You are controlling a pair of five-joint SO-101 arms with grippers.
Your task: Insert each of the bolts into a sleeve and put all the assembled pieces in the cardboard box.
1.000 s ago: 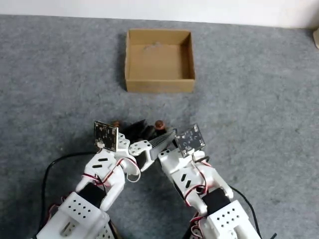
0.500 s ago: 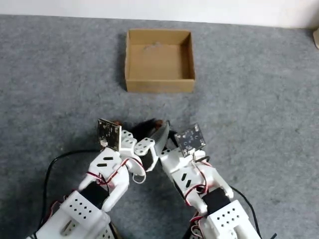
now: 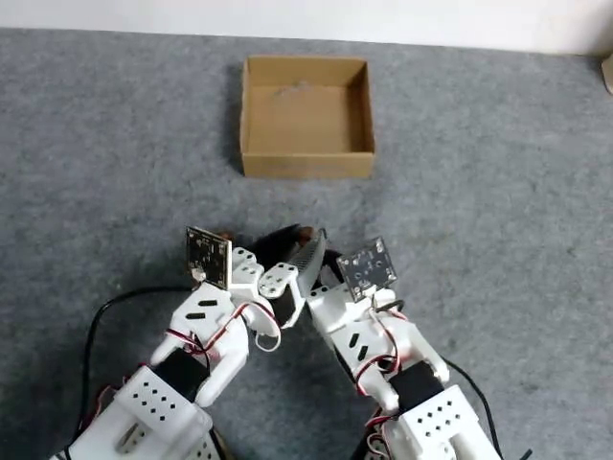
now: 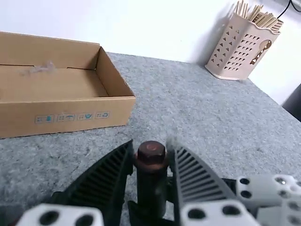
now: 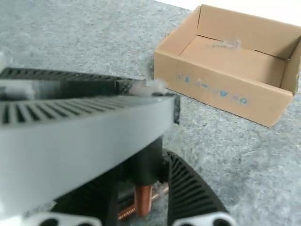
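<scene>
A copper hex-head bolt (image 4: 150, 151) stands upright in a black sleeve (image 4: 150, 186) between the black and grey ribbed fingers of my left gripper (image 4: 150, 144), which is shut on it. My right gripper (image 5: 146, 181) is shut on the same black sleeve (image 5: 146, 167), and the bolt's copper shank (image 5: 143, 197) sticks out below it. From above, both grippers meet at the near middle of the carpet (image 3: 297, 247). The cardboard box (image 3: 306, 165) sits open farther back with only a scrap of clear plastic visible inside.
Another copper bolt (image 3: 222, 236) lies on the grey carpet beside the left arm's camera board. A beige holder with wooden sticks (image 4: 244, 42) stands far off to the right by the wall. Open carpet separates the grippers from the box (image 5: 225, 89).
The left gripper has moved forward a little and closed, so the bolt head now sits tucked between its fingers. The box has not moved.
</scene>
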